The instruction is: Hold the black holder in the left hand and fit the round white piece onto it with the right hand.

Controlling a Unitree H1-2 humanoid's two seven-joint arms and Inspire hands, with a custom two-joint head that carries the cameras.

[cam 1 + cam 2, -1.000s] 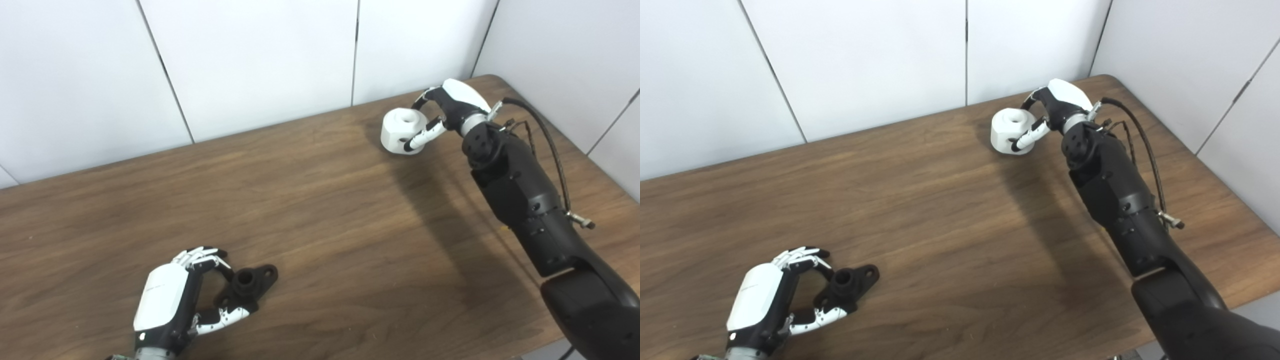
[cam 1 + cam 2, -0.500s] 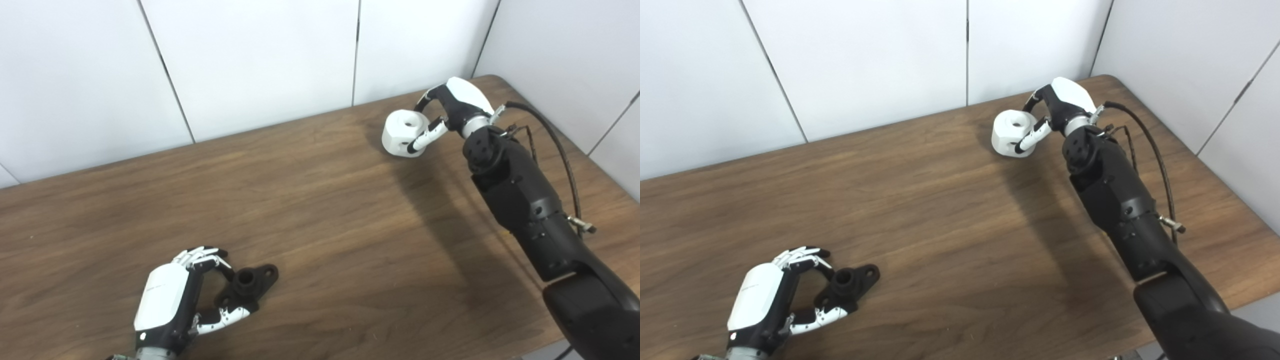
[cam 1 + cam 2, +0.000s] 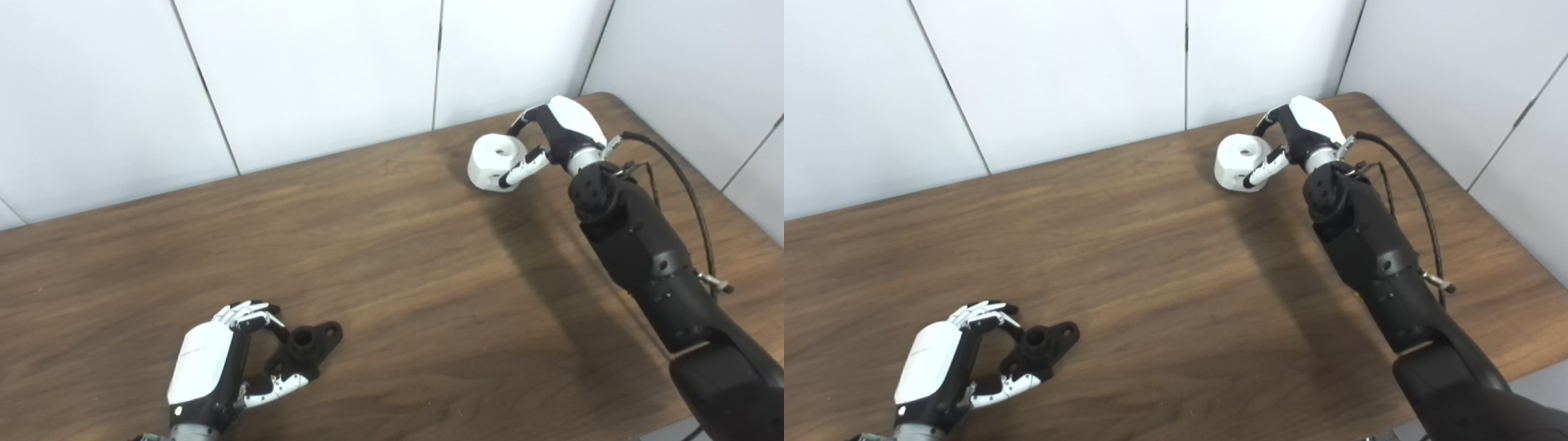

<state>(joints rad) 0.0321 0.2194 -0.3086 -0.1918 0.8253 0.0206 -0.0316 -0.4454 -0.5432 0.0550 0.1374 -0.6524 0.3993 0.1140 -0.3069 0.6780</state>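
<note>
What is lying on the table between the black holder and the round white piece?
Nothing: between the black plastic holder and the round white plastic piece, only bare brown wooden table shows, in both eye views.

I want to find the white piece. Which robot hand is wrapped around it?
The right hand, far back near the table's corner, curls around the round white piece. The left hand, near the front edge, is at the black holder instead.

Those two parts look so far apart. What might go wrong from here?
The right hand wraps the round white piece with fingers only partway round, so it might slip when lifted. The left hand curls beside the black holder, which lies flat on the table; a loose grip could let it twist during fitting.
</note>
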